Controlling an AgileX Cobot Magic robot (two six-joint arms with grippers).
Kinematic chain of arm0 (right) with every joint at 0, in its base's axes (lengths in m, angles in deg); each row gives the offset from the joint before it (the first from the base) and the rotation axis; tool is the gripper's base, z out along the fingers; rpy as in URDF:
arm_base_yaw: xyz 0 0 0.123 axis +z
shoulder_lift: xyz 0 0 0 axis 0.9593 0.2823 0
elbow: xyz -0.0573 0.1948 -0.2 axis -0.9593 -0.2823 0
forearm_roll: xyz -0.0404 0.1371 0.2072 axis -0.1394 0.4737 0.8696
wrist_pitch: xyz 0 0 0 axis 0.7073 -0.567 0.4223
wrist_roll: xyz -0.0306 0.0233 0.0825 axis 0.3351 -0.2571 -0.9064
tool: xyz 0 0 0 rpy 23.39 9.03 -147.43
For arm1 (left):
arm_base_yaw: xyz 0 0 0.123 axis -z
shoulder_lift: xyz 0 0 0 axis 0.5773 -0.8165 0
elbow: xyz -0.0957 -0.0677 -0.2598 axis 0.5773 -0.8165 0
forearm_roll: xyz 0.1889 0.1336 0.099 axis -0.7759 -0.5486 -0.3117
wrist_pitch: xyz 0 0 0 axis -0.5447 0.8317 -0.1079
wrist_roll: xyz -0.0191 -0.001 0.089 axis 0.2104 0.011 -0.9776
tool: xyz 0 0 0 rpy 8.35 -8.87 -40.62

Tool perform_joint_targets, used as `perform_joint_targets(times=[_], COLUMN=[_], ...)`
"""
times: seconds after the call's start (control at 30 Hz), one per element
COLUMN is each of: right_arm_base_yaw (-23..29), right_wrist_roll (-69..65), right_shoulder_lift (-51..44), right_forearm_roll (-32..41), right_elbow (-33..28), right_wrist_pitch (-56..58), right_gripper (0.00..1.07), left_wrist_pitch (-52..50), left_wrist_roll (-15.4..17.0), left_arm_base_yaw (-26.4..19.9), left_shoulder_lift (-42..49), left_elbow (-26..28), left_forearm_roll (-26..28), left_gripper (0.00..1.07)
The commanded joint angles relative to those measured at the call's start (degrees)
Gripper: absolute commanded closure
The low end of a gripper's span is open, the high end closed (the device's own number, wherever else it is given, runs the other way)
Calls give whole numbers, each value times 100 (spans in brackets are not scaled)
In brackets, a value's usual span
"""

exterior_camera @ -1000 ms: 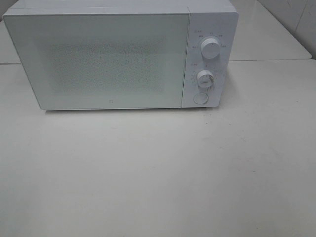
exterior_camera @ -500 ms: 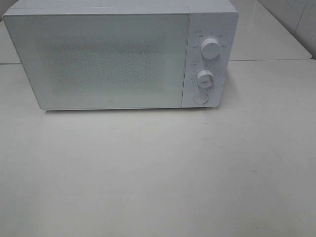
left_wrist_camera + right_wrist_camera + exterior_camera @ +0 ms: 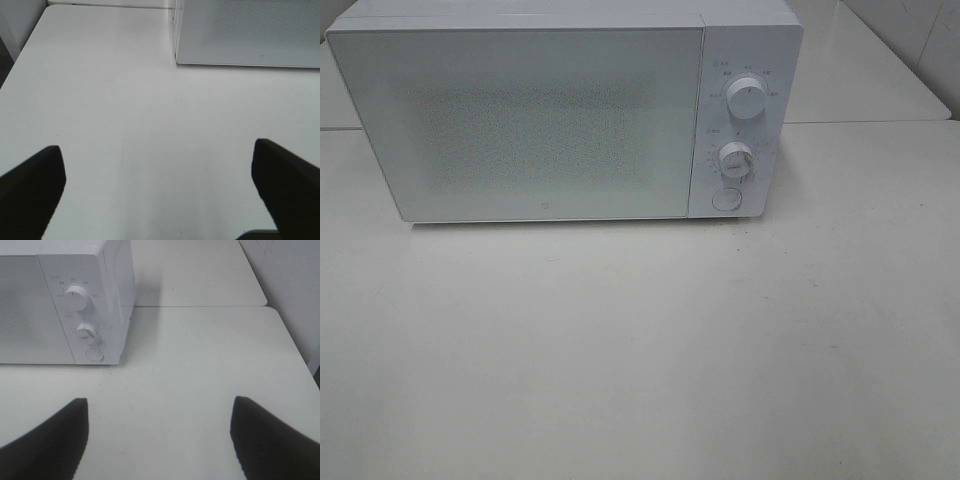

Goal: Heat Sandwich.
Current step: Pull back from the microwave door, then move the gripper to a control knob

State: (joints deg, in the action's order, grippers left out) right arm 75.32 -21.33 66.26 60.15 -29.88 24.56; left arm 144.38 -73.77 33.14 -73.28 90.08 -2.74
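White microwave (image 3: 565, 115) shut, 2 knobs (image 3: 747, 100) unchanged since earlier frame. Left gripper (image 3: 156, 147), right gripper (image 3: 160, 400) spread wide above table (image 3: 640, 350).

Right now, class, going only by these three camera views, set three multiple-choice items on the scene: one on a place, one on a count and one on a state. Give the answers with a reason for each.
1. In the high view, where on the microwave is the control panel?
A. Left of the door
B. Above the door
C. Right of the door

2. How many rotary knobs does the panel carry?
A. Two
B. One
C. Four

3. How does the microwave's door stand?
A. Wide open
B. Closed
C. Half open

Answers:
1. C, since the panel fills the strip at the door's right edge.
2. A, since two knobs sit one above the other, with a flat round button below them.
3. B, since the door lies flush with the front and no cavity shows.
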Motion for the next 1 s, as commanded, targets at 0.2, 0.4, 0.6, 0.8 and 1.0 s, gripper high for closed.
perform_joint_targets(times=[0.2, 0.4, 0.6, 0.8, 1.0], right_arm_base_yaw=[-46, -46, -46, -46, -46], right_wrist_roll=[-34, -34, -34, -34, -34], right_shoulder_lift=[888, 1576, 2309, 3048, 3856], right_forearm_roll=[-6, -6, -6, 6, -6], right_elbow=[29, 29, 29, 29, 29], right_wrist_pitch=[-905, -1341, -1896, -2475, -3266], right_gripper=[31, 31, 31, 31, 31], left_wrist_pitch=[-86, -86, -86, -86, -86], left_wrist_roll=[0, 0, 0, 0, 0], left_arm_base_yaw=[23, 23, 23, 23, 23], left_shoulder_lift=[138, 138, 138, 138, 138], left_elbow=[-11, -11, -11, -11, -11], left_forearm_roll=[6, 6, 6, 6, 6], left_gripper=[10, 10, 10, 10, 10])
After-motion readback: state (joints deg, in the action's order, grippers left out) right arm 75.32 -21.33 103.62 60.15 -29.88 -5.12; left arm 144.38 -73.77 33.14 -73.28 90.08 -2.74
